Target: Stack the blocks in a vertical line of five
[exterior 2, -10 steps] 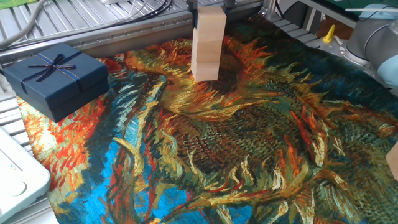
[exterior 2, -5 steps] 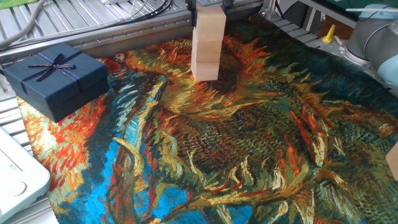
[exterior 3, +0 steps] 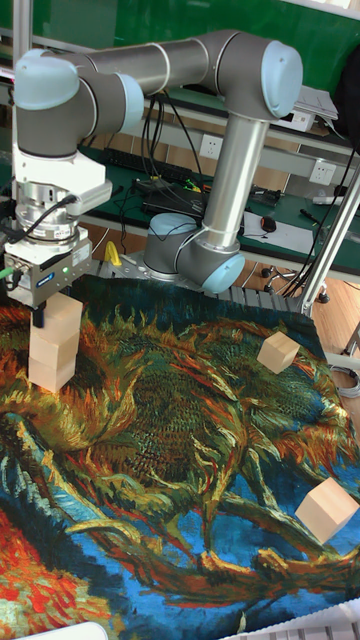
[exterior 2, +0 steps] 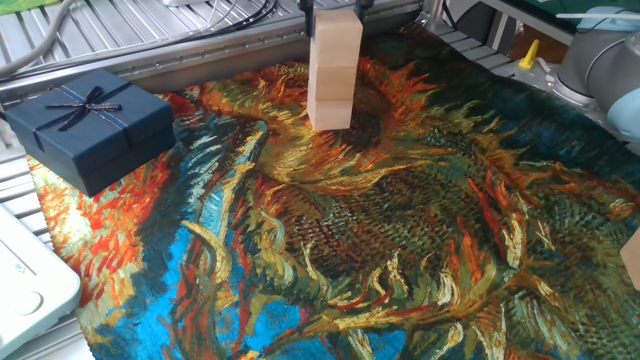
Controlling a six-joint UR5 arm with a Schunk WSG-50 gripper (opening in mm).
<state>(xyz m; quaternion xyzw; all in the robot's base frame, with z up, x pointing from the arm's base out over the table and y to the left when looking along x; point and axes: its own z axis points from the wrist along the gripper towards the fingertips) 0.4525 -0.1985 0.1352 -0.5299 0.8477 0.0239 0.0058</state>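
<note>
Three pale wooden blocks stand in a stack point(exterior 2: 332, 75) at the back of the painted cloth, also seen at the left in the tall fixed view as the stack point(exterior 3: 53, 347). My gripper point(exterior 2: 337, 12) comes straight down over it, a dark finger point(exterior 2: 309, 14) on each side of the top block point(exterior 2: 337, 38). In the tall view the gripper point(exterior 3: 57, 312) straddles the top block point(exterior 3: 64, 318), which rests on the two below. A loose block point(exterior 3: 278, 352) lies at the far right and another block point(exterior 3: 327, 508) lies nearer the front right.
A dark blue gift box point(exterior 2: 90, 123) with a ribbon sits at the cloth's left edge. A white device point(exterior 2: 25, 285) lies at the front left. The grey arm point(exterior 3: 235, 150) arches over the back of the table. Metal rails point(exterior 2: 150, 40) run behind the cloth.
</note>
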